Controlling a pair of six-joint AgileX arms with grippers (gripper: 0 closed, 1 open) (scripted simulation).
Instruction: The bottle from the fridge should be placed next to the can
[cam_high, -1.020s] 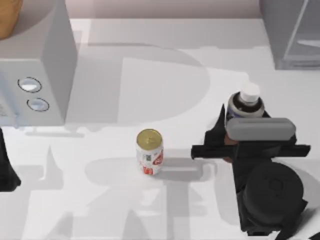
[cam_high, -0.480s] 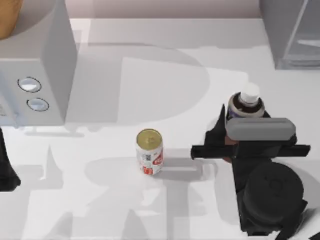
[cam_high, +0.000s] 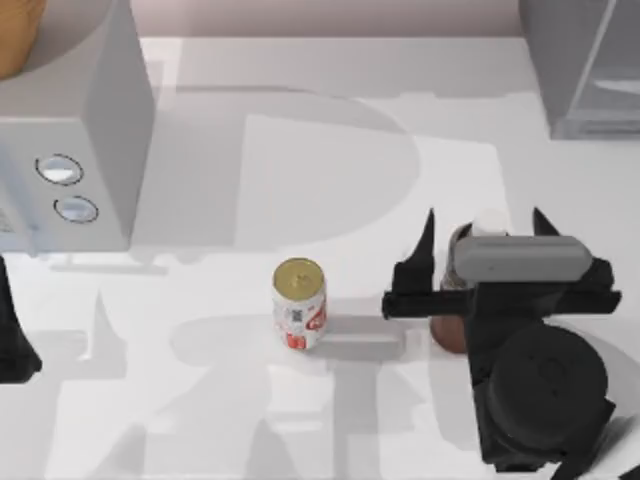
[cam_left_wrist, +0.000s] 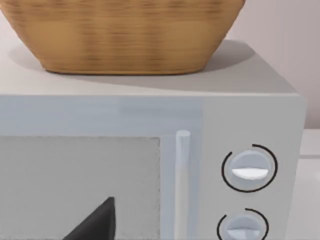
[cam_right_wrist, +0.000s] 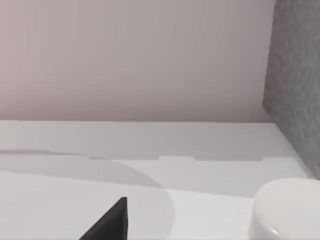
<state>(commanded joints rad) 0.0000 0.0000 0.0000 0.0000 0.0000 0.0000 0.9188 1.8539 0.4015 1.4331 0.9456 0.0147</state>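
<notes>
I count one can (cam_high: 299, 303), one bottle (cam_high: 462, 290), one fridge (cam_high: 585, 62) at two o'clock, one microwave (cam_high: 70, 130) with two dials, one basket (cam_left_wrist: 122, 35).

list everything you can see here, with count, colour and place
can: 1, gold top, white and red sides, table centre
bottle: 1, white cap, reddish-brown base, right of the can, between the right pincer's fingers
fridge: 1, dark grey, top right corner
microwave: 1, light grey with two dials, left side
basket: 1, tan wicker, on the microwave
table: 1, white
right pincer: 1, black, open around the bottle
left pincer: 1, black, facing the microwave at the left edge
</notes>
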